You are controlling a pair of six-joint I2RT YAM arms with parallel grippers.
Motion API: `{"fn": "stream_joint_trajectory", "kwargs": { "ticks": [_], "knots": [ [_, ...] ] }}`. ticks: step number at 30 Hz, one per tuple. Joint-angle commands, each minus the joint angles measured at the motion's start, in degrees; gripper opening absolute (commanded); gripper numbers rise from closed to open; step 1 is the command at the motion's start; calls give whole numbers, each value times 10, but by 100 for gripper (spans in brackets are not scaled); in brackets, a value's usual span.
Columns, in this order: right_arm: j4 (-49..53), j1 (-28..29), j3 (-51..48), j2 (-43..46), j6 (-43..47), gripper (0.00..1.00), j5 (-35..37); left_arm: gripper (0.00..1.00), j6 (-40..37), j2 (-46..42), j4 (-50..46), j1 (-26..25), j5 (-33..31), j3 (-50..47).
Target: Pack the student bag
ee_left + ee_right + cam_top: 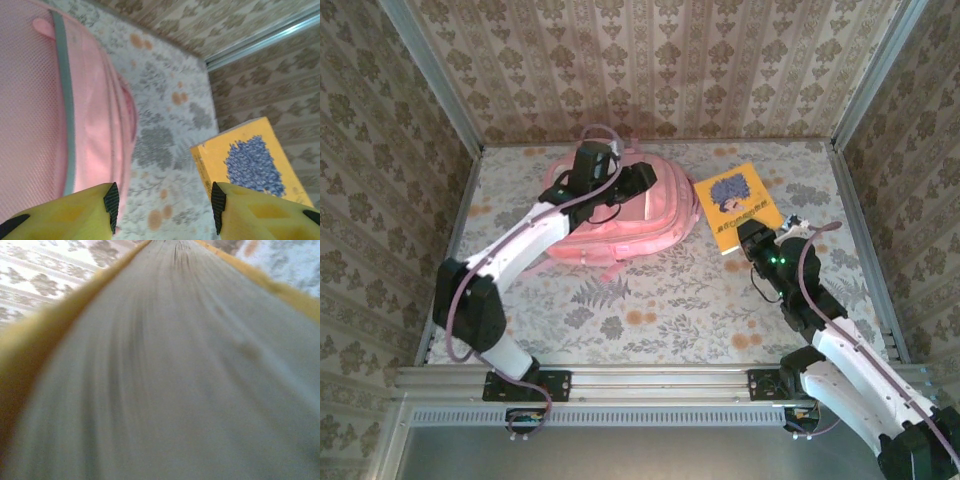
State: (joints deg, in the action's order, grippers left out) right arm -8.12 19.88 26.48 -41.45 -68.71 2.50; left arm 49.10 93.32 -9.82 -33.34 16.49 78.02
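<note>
While the right hand (pixel 752 237) clamps the near edge of the yellow paperback book (pixel 740 198) | left hand (pixel 164 202) open, empty, over large pink fabric backpack (pixel 640 228), back of table, just left of centre (pixel 650 315) | step: fetching book | next: likely lift, carry left into bag.

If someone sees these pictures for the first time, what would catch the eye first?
The big pink backpack at the back middle of the table draws the eye first, with the left gripper open over its right part. Next comes the bright yellow book just to the right of it, where the right gripper sits at the book's near corner.
</note>
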Motion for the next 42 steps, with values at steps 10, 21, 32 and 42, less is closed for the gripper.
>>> {"fn": "stream_joint_trajectory", "kwargs": {
  "ticks": [10, 21, 32, 42],
  "knots": [
    [-24, -15, -28, 14, 50, 0, -102, 55, -96, 186, -98, 20, 67, 144],
    [-43, -16, -51, 2, 69, 0, -112, 50, -115, 231, -108, 20, 68, 210],
    [-57, -16, -55, -13, 72, 0, -119, 26, -155, 298, -179, 20, 58, 305],
    [61, -25, -7, 14, 124, 0, -107, 0, -181, 286, -206, 23, 99, 317]
  ]
}}
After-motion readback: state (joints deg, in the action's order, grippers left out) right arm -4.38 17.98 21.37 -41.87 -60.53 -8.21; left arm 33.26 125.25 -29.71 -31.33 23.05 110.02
